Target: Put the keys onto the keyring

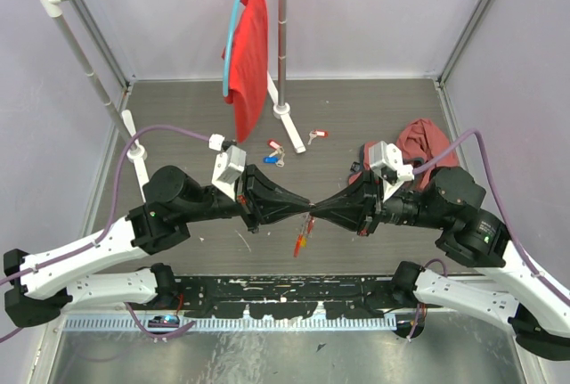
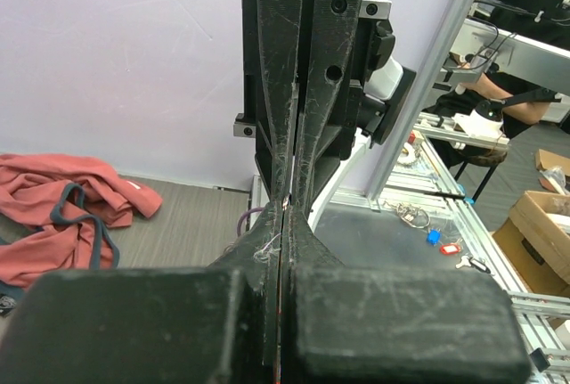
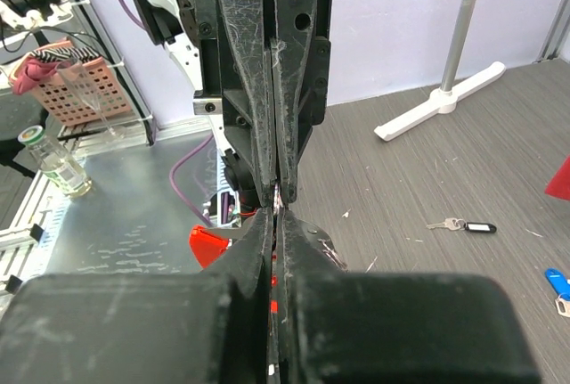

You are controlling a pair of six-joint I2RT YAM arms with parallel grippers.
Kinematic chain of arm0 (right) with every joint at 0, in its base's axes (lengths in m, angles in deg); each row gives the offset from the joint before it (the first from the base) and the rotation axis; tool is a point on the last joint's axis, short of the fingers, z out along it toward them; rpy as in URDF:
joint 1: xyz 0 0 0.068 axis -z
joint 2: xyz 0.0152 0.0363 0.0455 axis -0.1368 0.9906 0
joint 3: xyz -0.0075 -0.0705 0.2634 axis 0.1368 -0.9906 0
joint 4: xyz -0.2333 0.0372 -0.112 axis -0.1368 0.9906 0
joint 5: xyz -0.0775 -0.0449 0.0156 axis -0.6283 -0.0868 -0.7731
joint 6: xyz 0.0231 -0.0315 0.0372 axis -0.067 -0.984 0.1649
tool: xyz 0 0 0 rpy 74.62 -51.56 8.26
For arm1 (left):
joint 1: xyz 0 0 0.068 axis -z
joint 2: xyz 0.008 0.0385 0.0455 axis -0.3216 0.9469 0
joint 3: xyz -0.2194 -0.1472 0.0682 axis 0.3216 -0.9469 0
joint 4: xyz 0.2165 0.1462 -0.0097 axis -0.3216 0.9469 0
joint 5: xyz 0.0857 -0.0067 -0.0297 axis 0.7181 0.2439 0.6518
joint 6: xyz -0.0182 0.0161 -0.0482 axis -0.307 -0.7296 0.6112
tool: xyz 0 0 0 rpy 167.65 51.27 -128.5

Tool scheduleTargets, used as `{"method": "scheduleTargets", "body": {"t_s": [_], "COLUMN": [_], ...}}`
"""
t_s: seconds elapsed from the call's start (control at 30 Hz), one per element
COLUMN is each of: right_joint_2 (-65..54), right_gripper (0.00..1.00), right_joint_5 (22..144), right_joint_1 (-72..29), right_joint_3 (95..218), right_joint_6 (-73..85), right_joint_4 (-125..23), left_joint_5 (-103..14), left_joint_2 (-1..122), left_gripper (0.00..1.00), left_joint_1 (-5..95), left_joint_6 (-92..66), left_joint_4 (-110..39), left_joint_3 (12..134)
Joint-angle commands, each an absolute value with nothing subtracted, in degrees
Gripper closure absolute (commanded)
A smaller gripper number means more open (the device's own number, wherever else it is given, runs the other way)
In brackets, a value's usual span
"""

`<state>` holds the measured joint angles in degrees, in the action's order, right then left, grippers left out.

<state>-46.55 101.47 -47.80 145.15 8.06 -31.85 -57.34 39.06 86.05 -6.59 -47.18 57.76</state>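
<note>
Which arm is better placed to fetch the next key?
Left, likely. The left gripper and right gripper are both shut where the keyring hangs, but the blue-tagged key lies on the left arm's side.

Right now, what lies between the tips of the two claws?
The keyring's thin chain, apparently: in the top view the left claw and right claw meet tip to tip, with the red keyring just under them.

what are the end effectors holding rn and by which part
Both the left end effector and right end effector are shut tip to tip on the keyring, apparently pinching its thin chain; its red plastic piece hangs free below.
</note>
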Motion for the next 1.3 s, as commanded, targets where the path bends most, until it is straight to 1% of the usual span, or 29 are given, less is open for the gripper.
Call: {"method": "scheduleTargets", "body": {"t_s": [0.0,0.07,0.1,0.17,0.23,0.27,0.33,0.4,0.6,0.83,0.9,0.93,0.97,1.0,1.03,1.1,1.27], "right_joint_2": [-46.51,-45.98,-45.55,-44.3,-42.66,-41.79,-39.79,-37.33,-28.68,-20.45,-19.19,-18.99,-18.79,-18.59,-18.54,-18.53,-18.57], "right_gripper": [0.99,0.99,0.99,0.99,0.99,0.99,0.99,0.99,0.99,0.99,0.99,0.99,0.99,0.99,0.99,0.99,0.99], "right_joint_5": [101.87,101.06,100.57,99.56,97.79,96.91,95.07,93.21,87.3,82.24,81.93,81.96,81.96,81.88,82.06,83.13,86.88], "right_joint_1": [-47.73,-47.77,-47.73,-47.69,-47.76,-47.76,-47.73,-47.7,-47.69,-47.72,-47.77,-47.71,-47.76,-47.77,-47.71,-47.73,-47.76], "right_joint_3": [146.52,148.39,149.75,152.87,156.92,158.58,161.98,165.2,173.3,178.06,178.23,178.22,178.28,178.38,178.39,178.27,177.67], "right_joint_6": [7.35,6.2,5.55,4.42,3.46,3.11,2.43,1.73,0.73,1.38,1.84,2.05,2.23,2.39,2.41,2.26,1.19], "right_joint_4": [-32.79,-29.71,-27.37,-22.62,-17.02,-14.03,-8.15,-1.37,12.75,24.29,25.86,25.86,25.94,25.98,25.92,25.46,24.21], "left_joint_5": [-56.52,-56.23,-55.99,-55.01,-52.66,-51.76,-50.35,-49.06,-45.95,-44.61,-44.49,-44.48,-44.52,-44.67,-44.99,-45.96,-50.32], "left_joint_2": [38.11,37.8,37.64,37.24,37.06,37.0,36.83,36.62,37.17,37.19,36.76,36.6,36.49,36.63,36.79,37.61,41.33], "left_gripper": [1.0,0.98,0.95,0.81,0.6,0.54,0.48,0.46,0.45,0.43,0.46,0.49,0.53,0.59,0.64,0.66,0.66], "left_joint_1": [86.15,86.12,86.21,86.19,86.13,86.17,86.17,86.17,86.17,86.11,86.1,86.12,86.16,86.17,86.15,86.12,86.13], "left_joint_6": [-7.25,-8.24,-8.85,-10.38,-12.23,-13.12,-14.75,-16.02,-18.23,-18.32,-18.37,-18.37,-18.36,-18.6,-18.93,-19.73,-21.99], "left_joint_4": [-49.33,-47.51,-46.14,-42.86,-37.91,-35.97,-33.23,-31.41,-26.98,-25.4,-25.43,-25.51,-25.47,-25.22,-24.8,-23.95,-22.84], "left_joint_3": [57.24,57.55,57.81,58.45,59.45,59.84,60.4,60.61,61.76,61.6,61.11,60.78,60.54,60.42,60.59,60.94,62.81]}}
